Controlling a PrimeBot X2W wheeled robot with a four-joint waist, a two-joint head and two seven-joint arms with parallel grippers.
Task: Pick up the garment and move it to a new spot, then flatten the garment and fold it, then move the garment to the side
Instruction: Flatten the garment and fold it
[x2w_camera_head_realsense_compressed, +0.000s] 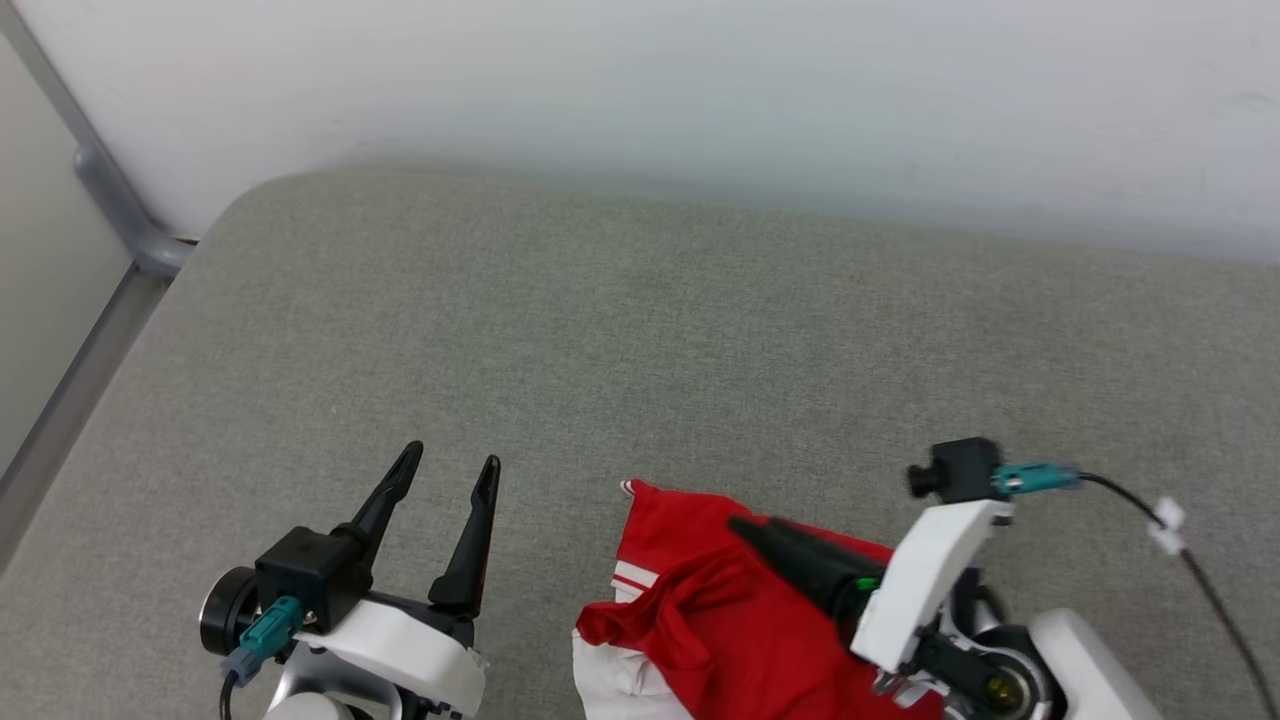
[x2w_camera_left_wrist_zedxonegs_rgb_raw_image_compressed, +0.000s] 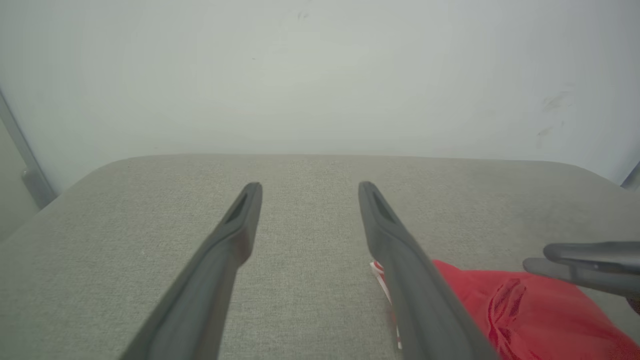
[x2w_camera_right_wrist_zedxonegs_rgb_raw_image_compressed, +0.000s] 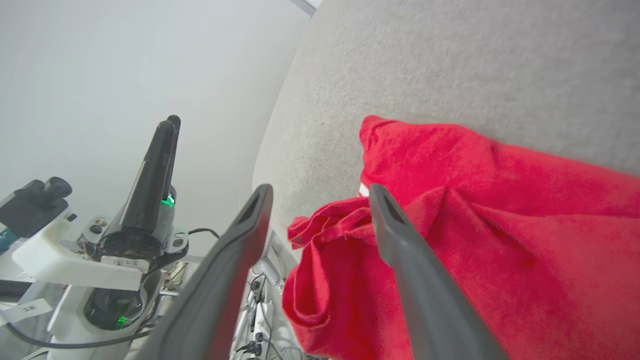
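While the left gripper is hovering with jaws spread wide and empty over the grey surface, the garment is lying crumpled at its near edge, under the right gripper, whose jaws are standing apart.

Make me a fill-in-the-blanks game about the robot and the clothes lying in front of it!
1. The garment is mostly ____ with some white parts.
2. It lies crumpled on a ____ cushion.
3. The left pincer is wide ____ and holds nothing.
4. The right pincer hangs just over the ____.

Missing words: red; grey; open; garment.
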